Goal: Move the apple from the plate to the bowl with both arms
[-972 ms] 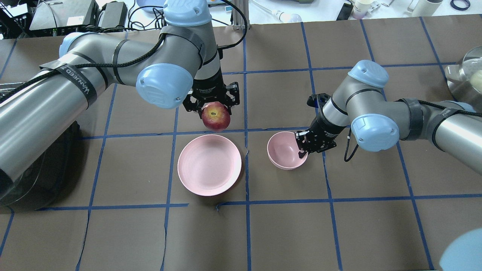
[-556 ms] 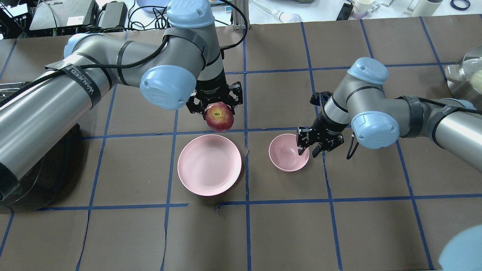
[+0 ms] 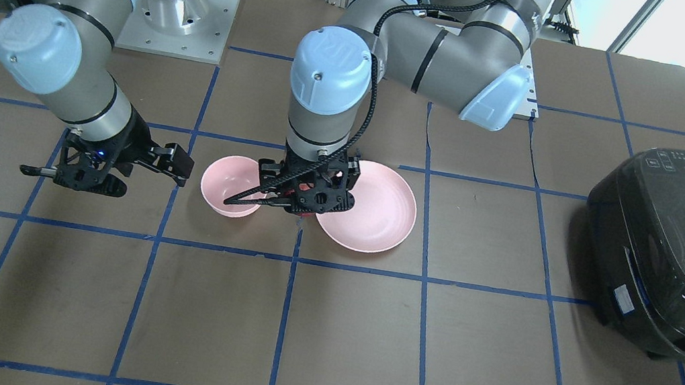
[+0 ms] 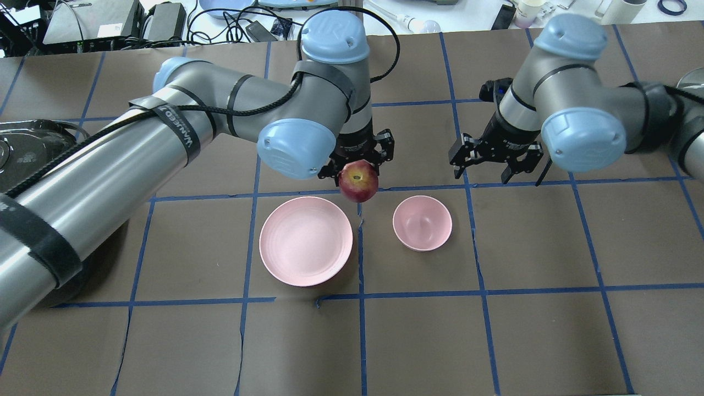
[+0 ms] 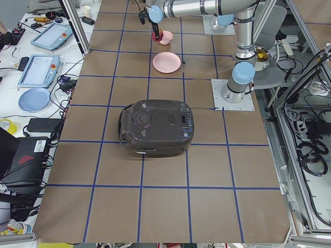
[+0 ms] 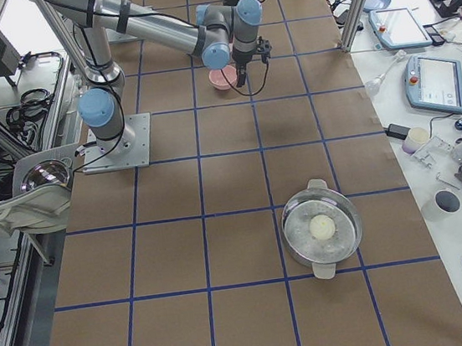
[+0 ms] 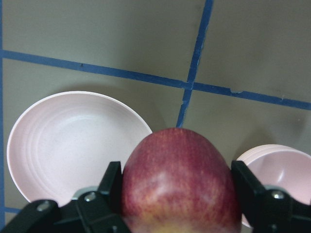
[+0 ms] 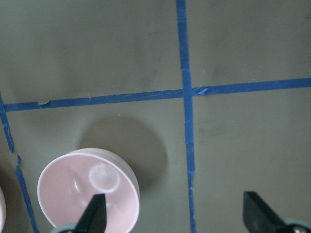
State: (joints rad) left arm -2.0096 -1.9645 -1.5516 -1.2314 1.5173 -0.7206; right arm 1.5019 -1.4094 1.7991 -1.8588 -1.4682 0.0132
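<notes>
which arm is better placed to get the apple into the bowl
Left. The left hand grips the apple aloft between plate and bowl; the right hand is open and empty, away from the bowl.

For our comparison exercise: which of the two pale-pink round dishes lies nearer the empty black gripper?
The small, deep pale-pink bowl; the wide, shallow plate lies farther from the open right gripper.

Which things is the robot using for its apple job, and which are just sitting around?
Part of the job: apple, plate, bowl, left gripper holding the apple, open right gripper.

Just sitting around: black rice cooker, metal pot.
</notes>
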